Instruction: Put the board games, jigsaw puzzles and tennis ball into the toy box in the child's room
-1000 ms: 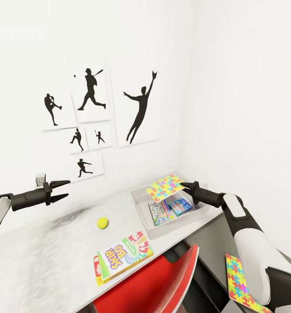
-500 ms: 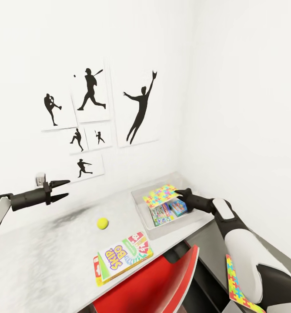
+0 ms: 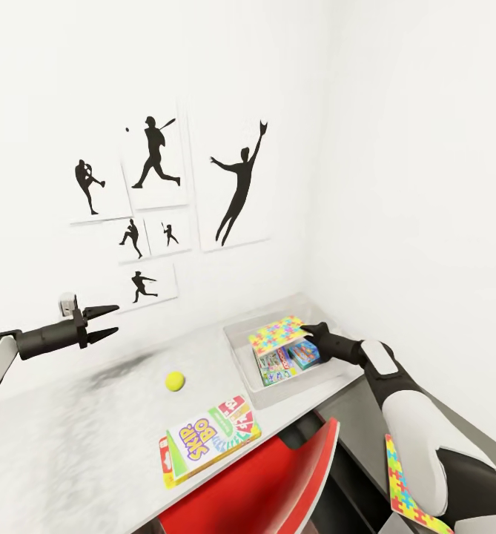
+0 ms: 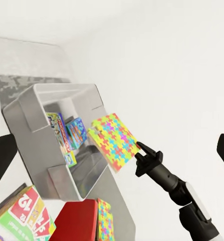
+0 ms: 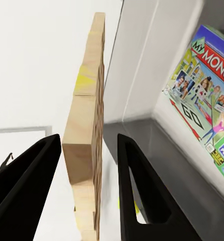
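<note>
White walls with black sports silhouettes back the pale worktop [image 3: 92,437], where the right tool [image 3: 307,331], now lowered from 1 second ago, pinches a jigsaw puzzle [image 3: 276,334] over the toy box [image 3: 242,348], while the left tool [image 3: 108,320] hovers wide apart and empty.

The head camera looked down over the table [image 3: 92,437] toward the corner walls. The left wrist camera faced across at the toy box [image 4: 39,130] from a distance. The right wrist camera sat close against that same box [image 5: 157,95].
</note>
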Controlling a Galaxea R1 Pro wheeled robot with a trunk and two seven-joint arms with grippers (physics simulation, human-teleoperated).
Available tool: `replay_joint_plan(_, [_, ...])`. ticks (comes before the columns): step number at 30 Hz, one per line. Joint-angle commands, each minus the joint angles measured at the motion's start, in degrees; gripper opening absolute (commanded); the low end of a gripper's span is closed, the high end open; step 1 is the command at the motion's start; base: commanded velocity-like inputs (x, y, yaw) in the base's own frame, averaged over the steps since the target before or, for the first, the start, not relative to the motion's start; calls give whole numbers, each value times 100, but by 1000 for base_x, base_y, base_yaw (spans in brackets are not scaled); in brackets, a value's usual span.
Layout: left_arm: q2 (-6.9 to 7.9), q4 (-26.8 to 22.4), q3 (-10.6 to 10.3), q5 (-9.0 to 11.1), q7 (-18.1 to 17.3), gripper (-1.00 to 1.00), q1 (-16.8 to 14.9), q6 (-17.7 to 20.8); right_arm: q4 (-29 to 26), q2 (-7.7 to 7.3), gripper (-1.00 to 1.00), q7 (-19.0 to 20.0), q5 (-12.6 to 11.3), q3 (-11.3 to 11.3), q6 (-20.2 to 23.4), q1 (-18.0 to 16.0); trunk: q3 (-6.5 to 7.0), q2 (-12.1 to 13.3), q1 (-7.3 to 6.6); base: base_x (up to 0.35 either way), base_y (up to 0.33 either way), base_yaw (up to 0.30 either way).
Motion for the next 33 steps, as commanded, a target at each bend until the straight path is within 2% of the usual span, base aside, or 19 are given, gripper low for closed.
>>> replay_joint_plan(1, [0, 2, 7, -14, -23, 100, -5, 22, 2, 3, -100, 25, 32, -30, 21, -9, -13, -13, 4, 0, 0, 0])
replay_joint_plan(4, [0, 5, 7, -14, -24, 100, -4, 22, 2, 13, -100, 33, 39, -11, 5, -11, -13, -13, 4, 0, 0, 0])
replay_joint_plan(9, [0, 6, 7, -14, -32, 100, 1, 22, 1, 16, -100, 37, 42, 274, -7, -12, -13, -13, 4, 69, 0, 0])
replay_joint_plan(12, [0, 6, 7, -14, -32, 100, 3, 22, -3, 17, -100, 37, 42, 335, -8, -10, -13, -13, 4, 47, 0, 0])
replay_joint_plan(33, [0, 3, 7, -14, -37, 100, 13, 22, 1, -2, -100, 29, 42, 382, -130, -11, -13, -13, 4, 82, 31, 0])
